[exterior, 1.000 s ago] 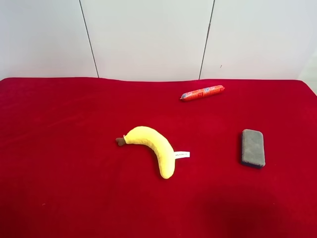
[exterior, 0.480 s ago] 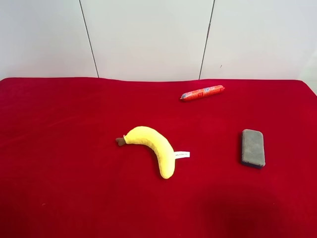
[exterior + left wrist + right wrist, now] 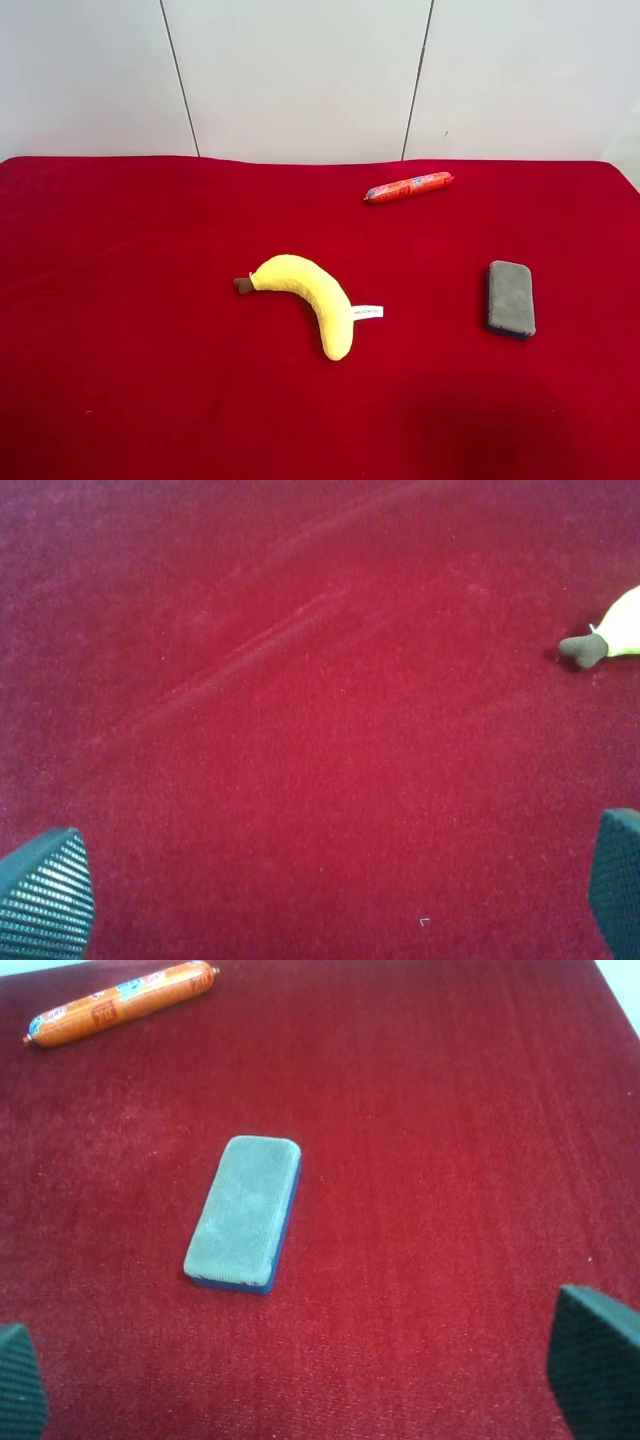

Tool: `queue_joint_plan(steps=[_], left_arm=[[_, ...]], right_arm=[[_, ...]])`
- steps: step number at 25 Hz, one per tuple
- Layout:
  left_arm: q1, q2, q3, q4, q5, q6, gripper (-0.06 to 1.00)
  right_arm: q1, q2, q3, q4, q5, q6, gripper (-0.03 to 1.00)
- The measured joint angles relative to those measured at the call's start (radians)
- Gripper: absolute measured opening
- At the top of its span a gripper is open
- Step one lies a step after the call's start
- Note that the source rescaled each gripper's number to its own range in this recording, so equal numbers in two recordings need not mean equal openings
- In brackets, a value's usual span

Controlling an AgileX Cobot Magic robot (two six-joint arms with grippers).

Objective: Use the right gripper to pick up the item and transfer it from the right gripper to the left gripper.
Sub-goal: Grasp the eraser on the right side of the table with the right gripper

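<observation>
Nothing has moved; the right gripper [image 3: 308, 1375], spread wide, faces a flat grey felt eraser [image 3: 243, 1212]; probably light, firm; take its long sides.

Landmark: the banana [image 3: 305, 293], lying on the table [image 3: 120, 300] near its middle. The sausage [image 3: 408, 187] lies on the table behind the banana, toward the exterior high view's right, well apart. The eraser [image 3: 510, 297] lies level with the banana, well apart, at that view's right.

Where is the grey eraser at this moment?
In the exterior high view the grey eraser lies at the right, nearer the camera than the sausage, right of the banana.
</observation>
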Motion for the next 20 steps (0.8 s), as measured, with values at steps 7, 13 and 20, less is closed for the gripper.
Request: queue_joint_plan(steps=[7, 13, 20], left_arm=[[0.000, 0.000, 0.000, 0.000, 0.000, 0.000, 1.00], [0.000, 0.000, 0.000, 0.000, 0.000, 0.000, 1.00], [0.000, 0.000, 0.000, 0.000, 0.000, 0.000, 1.00]], right_arm=[[0.000, 0.000, 0.000, 0.002, 0.000, 0.008, 1.00], [0.000, 0.164, 0.001, 0.028, 0.000, 0.008, 1.00], [0.000, 0.490, 0.001, 0.019, -0.003, 0.010, 1.00]])
